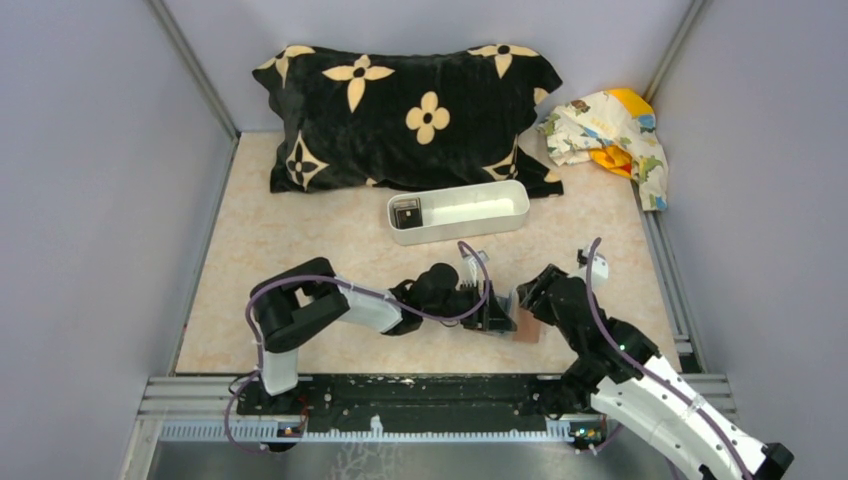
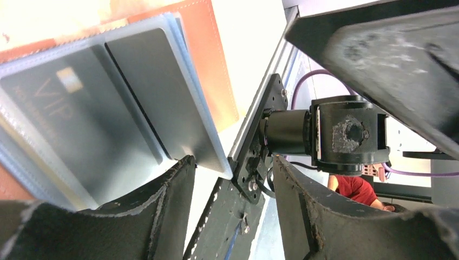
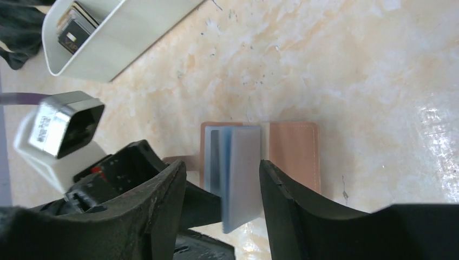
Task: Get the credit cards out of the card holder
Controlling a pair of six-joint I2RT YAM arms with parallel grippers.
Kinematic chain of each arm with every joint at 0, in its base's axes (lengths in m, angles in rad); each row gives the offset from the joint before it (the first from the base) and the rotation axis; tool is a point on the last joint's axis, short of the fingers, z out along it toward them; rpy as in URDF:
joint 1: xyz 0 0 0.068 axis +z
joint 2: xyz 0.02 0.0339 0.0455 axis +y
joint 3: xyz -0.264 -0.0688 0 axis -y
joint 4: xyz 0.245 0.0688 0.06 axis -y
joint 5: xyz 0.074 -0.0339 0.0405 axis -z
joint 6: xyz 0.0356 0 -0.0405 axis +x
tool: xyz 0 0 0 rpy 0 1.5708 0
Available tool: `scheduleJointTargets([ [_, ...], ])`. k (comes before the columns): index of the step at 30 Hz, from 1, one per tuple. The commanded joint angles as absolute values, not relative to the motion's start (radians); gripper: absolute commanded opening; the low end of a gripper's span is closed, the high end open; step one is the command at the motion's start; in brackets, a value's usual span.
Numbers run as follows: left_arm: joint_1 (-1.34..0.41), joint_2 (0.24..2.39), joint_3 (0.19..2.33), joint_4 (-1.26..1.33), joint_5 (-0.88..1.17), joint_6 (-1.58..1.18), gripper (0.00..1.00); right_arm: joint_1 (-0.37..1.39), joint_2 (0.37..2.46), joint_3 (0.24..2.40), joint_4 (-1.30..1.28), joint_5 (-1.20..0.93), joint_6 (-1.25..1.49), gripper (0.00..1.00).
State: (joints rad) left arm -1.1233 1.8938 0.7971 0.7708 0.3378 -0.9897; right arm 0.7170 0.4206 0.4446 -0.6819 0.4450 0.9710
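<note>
Holder: the holder (image 3: 292,154) lay open on the surface (image 3: 335,65) near the arms, with one brown flap flat and its light blue leaves fanned between the two claws.
Hidden from above: in the top view the claws covered most of it, and only a brown corner showed.
Cut off: in the left wrist view the holder ran out of frame at the left and top, and under a finger at the bottom.
Cards: two dark grey cards (image 2: 157,92) sat side by side in the blue sleeves.
Writing: the left-hand card read "VIP" in pale letters. A smaller line below was too faint to read.
Tray: the tray (image 1: 480,215) stood in front of the pillow (image 1: 400,110). Loose cards (image 1: 406,211) lay at its left end, but their number could not be told.
Left claw: the left claw (image 2: 231,162) was spread with the corner of a raised sleeve between its fingers. One tip was at the sleeve edge, but contact could not be told.
Right claw: the right claw (image 3: 222,165) was spread above the holder with a finger either side of the leaves, pinching nothing.
</note>
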Motion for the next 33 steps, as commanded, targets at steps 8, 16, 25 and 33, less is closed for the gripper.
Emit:
scheduleJointTargets([
  [8,-1.131,2.024,0.928,0.756,0.400,-0.964,0.61,0.712,0.438,0.536,-0.737,0.484,0.962,0.54],
  [16,-1.140,2.061,0.951,0.752,0.414,-0.976,0.62,0.712,0.441,0.532,-0.728,0.482,0.946,0.51],
  [25,-1.140,1.917,0.920,0.702,0.369,-0.909,0.62,0.712,0.546,0.445,-0.624,0.400,0.961,0.40],
  [33,-1.123,1.861,0.852,0.676,0.312,-0.874,0.62,0.707,0.598,0.373,-0.623,0.396,1.061,0.35],
])
